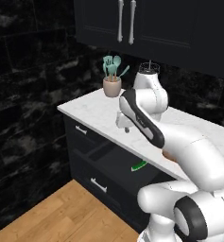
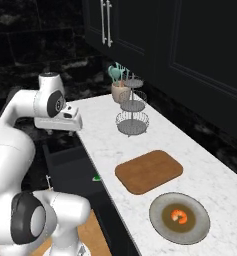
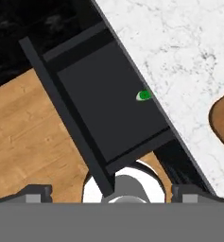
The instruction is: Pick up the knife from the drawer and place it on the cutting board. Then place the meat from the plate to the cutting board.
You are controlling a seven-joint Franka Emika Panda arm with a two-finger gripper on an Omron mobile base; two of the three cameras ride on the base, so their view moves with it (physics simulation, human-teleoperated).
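The wide black drawer (image 3: 104, 106) stands pulled out below the counter edge. Only the green handle of the knife (image 3: 143, 95) shows, at the drawer's inner side, tucked under the countertop; it also shows as the knife (image 1: 139, 165) and the knife (image 2: 96, 177). My gripper (image 3: 112, 193) hangs open and empty high above the drawer, fingertips (image 3: 35, 193) wide apart. It is the gripper (image 1: 126, 126) and the gripper (image 2: 57, 131) just off the counter's front edge. The brown cutting board (image 2: 149, 171) lies bare on the counter. The orange-red meat (image 2: 179, 216) sits on the plate (image 2: 197, 235).
On the white marble counter (image 2: 97, 125), a tiered wire stand (image 2: 132, 112) and a pot of teal utensils (image 2: 120, 87) stand at the far end. Dark wall cabinets (image 2: 140, 30) hang overhead. A closed drawer sits above the open one, just under the countertop.
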